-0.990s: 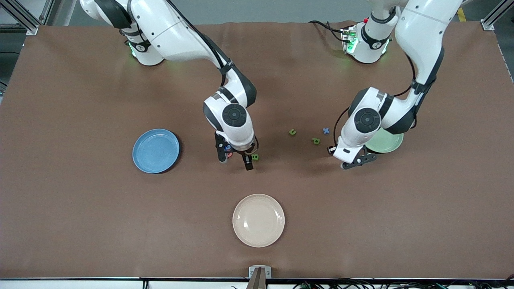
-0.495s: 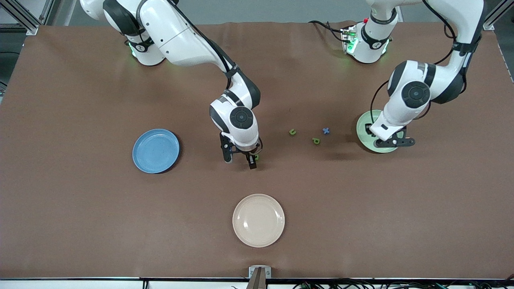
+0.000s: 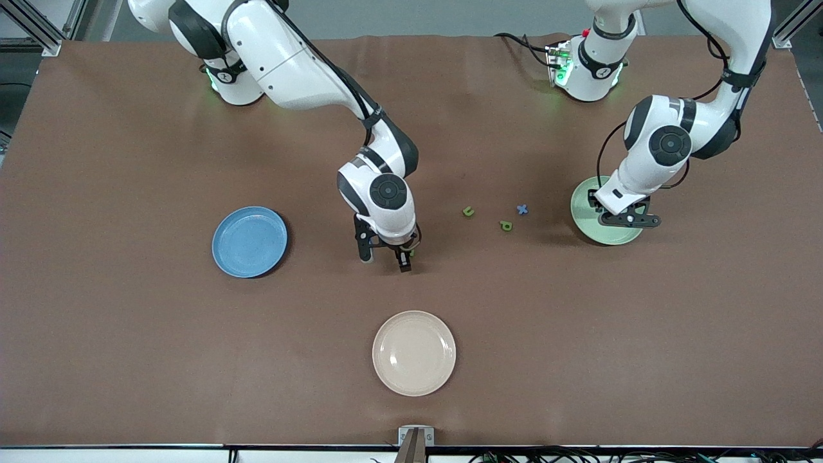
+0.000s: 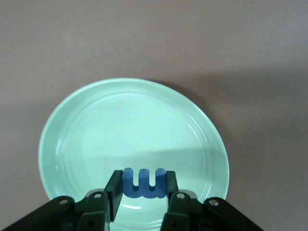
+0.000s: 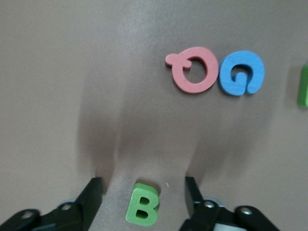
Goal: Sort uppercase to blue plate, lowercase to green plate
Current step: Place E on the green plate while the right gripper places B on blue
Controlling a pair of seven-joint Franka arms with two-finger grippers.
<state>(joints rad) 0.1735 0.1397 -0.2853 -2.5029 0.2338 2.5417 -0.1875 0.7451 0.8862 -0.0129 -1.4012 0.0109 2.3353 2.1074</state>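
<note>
Since a second ago my left gripper (image 3: 622,217) has swung from the bare table out over the green plate (image 3: 582,212), carrying the m (image 4: 143,183); my right gripper (image 3: 384,255) has only shifted a little and come lower around the B (image 5: 143,204). Left jaws are closed on the m, which sits squarely between the pads with its legs pointing out away from the wrist, long axis running jaw to jaw, directly above the plate's inner floor, so I judge a straight release should land it inside. Right jaws are wide open with nothing held; the B lies flat on the table centred in the gap, nearer the wrist than the fingertips (image 5: 91,192), its long axis running along the fingers and slightly tilted, so closing would squeeze its narrow width. That's the relation my next right-arm move turns on: B is in line, a short drop then close. Q (image 5: 191,70) and G (image 5: 241,72) lie side by side, just apart, well past the right fingertips, out of the closing path; a green letter's edge shows off to one side past G, too cut off to read. Blue plate (image 3: 249,242) sits empty toward the right arm's end, so the right arm is the nearer one for uppercase. u (image 3: 469,211), p (image 3: 506,226) and x (image 3: 522,209) lie between the two grippers, p and x closer to the left, u closer to the right.
</note>
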